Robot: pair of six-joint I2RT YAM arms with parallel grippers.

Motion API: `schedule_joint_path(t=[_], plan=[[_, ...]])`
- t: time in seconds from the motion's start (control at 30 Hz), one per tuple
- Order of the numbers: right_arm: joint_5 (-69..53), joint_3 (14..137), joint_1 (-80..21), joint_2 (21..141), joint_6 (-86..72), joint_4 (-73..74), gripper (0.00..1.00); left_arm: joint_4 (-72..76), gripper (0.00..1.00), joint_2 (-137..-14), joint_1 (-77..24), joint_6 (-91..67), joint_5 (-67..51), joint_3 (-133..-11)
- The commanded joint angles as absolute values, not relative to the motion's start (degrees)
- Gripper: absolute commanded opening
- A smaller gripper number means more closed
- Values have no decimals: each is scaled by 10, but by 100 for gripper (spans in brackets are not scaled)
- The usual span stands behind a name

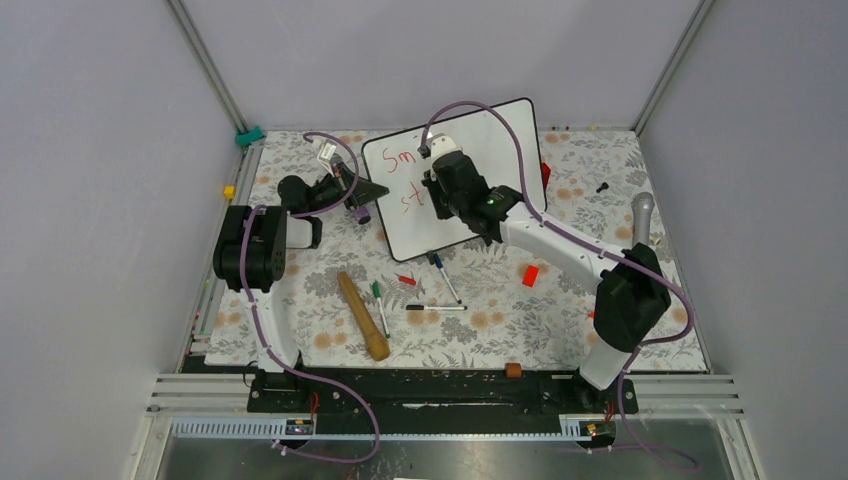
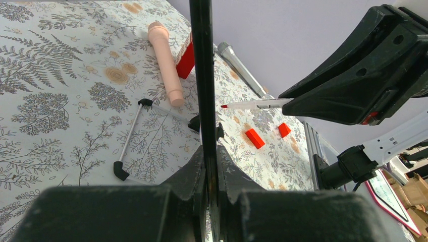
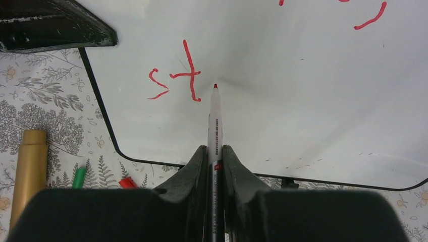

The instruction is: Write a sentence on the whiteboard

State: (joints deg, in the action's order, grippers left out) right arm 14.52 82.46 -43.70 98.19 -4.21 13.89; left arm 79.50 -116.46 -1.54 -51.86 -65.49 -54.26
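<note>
Floral bench (image 1: 300, 330) bears the whiteboard (image 1: 410, 225), its edge clamped in my left pincer (image 2: 211, 151); my right pincer (image 3: 215, 151), closed on a red marker (image 3: 215, 116), should next, I judge, add "a" to the sentence (image 3: 176, 80), lower line reading "st".

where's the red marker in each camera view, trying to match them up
top external: not seen, covered by the right claw over the whiteboard.
left wrist: red marker right of centre, poking left out of the right claw toward the board's black edge.
right wrist: dead centre, running up from the claw, tip just right of the red "st".
shared landmark: the whiteboard, in all three views.
</note>
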Motion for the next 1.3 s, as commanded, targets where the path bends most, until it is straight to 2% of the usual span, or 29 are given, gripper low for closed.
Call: schedule_joint_path(t=[0.0,0.73,1.27], plan=[[171,852,-434,986,-32,138,0,847,0,-1164,-22,-460,-716,-547],[190,882,-434,1020,-24,153,0,847,0,-1165,-22,-461,-717,-548],[134,872,-434,1022,-14,161,0,847,0,-1164,-22,-460,-715,-547]])
